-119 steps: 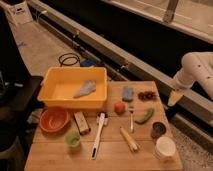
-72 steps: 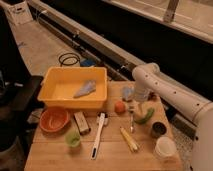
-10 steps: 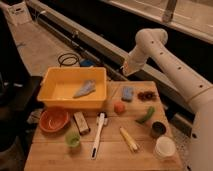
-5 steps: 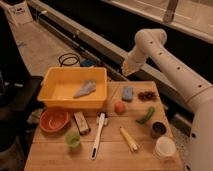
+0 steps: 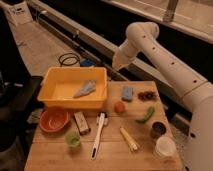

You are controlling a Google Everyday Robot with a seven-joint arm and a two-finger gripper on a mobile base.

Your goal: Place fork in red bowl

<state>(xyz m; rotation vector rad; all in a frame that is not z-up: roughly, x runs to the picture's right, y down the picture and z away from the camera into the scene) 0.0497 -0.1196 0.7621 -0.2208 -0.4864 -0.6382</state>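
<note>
Aloft, closed gripper (image 5: pixel 119 63) right of yellow tub (image 5: pixel 70 102)

No legible text or labels

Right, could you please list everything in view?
tub: 1, yellow, back left
cloth: 1, grey, in tub
red bowl: 1, red, before tub
cup: 1, green, front left
block: 1, brown, beside bowl
brush: 1, white-handled, front centre
stick: 1, yellow, beside brush
ball: 1, orange, centre
sponge: 1, blue, behind ball
grapes: 1, dark, back right
vegetable: 1, green, right
mug: 1, dark, right edge
pot: 1, white, front right
claw: 1, pale, shut, up near back edge
</note>
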